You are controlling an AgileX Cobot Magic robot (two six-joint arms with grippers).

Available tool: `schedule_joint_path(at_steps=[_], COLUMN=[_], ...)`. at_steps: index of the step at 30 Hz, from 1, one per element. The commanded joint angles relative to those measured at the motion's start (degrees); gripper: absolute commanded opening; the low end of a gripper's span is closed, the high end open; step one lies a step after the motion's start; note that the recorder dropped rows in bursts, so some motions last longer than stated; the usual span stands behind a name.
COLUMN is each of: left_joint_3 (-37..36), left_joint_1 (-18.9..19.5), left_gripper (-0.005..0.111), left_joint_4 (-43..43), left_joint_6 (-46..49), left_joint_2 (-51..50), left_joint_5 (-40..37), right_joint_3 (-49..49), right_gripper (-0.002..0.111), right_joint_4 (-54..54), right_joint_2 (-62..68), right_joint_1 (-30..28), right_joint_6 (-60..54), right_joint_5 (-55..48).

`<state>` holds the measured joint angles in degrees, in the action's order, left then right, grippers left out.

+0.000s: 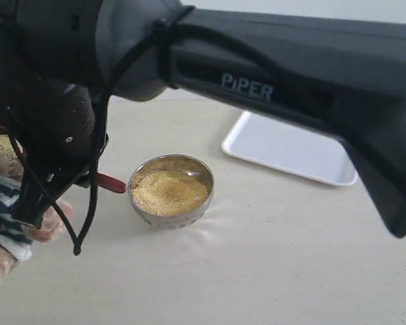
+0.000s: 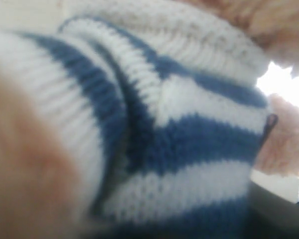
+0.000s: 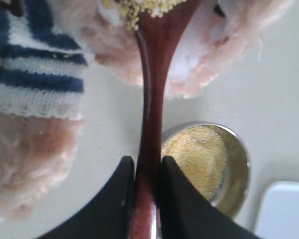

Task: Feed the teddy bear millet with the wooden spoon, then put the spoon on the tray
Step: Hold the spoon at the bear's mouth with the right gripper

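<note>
As jaws grip it, the wooden spoon (image 3: 152, 99) points at the bear (image 3: 30, 144).

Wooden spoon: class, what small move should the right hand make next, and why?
Probably ease the wooden spoon on toward the teddy bear's mouth, kept level: the right hand grips its handle, and its tip, heaped with millet, is still short of the bear's mouth.
</note>
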<state>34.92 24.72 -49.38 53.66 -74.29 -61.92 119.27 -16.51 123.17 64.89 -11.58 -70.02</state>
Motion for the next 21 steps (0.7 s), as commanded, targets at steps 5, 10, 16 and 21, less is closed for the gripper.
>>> schedule_joint_path(at_steps=[5,10,16,21], left_joint_3=[0.2,0.2,0.2,0.2], left_joint_1=[0.1,0.1,0.1,0.1], left_gripper=[0.007,0.007,0.007,0.007], left_joint_4=[-1.1,-1.1,-1.1,-1.1], left_joint_6=[-0.1,-0.1,-0.1,-0.1], left_joint_2=[0.9,0.9,0.9,0.9], left_joint_5=[-0.4,-0.4,-0.4,-0.4], right_joint_3=[0.7,-2.3,-6.7,-6.7], right_gripper=[0.003,0.003,0.003,0.003], right_joint_4=[-19.3,-23.9,-30.3,-34.0], right_joint_2=[1.0,1.4,1.4,1.4], right_joint_1=[5.7,6.7,6.7,6.8], right_joint_6=[0.6,1.0,4.4,5.7], right_joint_5=[0.1,0.1,0.1,0.1])
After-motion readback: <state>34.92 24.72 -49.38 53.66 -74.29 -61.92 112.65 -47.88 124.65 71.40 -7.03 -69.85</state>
